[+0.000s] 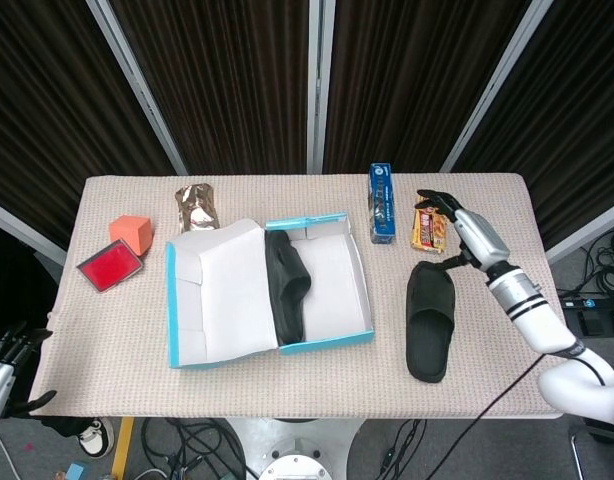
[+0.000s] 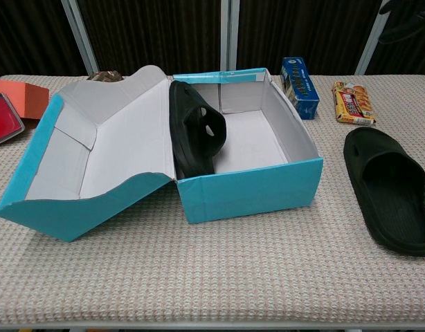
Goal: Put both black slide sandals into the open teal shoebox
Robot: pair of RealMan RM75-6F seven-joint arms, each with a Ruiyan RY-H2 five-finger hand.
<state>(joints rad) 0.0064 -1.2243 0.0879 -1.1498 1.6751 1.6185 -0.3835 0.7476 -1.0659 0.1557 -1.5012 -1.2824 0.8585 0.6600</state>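
The open teal shoebox (image 1: 322, 343) (image 2: 248, 188) sits mid-table, its lid folded out to the left. One black slide sandal (image 1: 286, 285) (image 2: 194, 133) stands on its side inside, leaning against the box's left wall. The other black sandal (image 1: 429, 320) (image 2: 388, 191) lies flat on the table to the right of the box. My right hand (image 1: 453, 224) hovers with fingers spread above the table just beyond that sandal, holding nothing; only its dark fingers (image 2: 405, 16) show at the chest view's top right corner. My left hand (image 1: 5, 352) hangs off the table's lower left, fingers apart and empty.
A blue carton (image 1: 381, 203) (image 2: 299, 86) and a snack packet (image 2: 351, 104) lie behind the loose sandal. A foil packet (image 1: 197, 207), an orange block (image 1: 131, 232) and a red case (image 1: 109, 268) lie at the back left.
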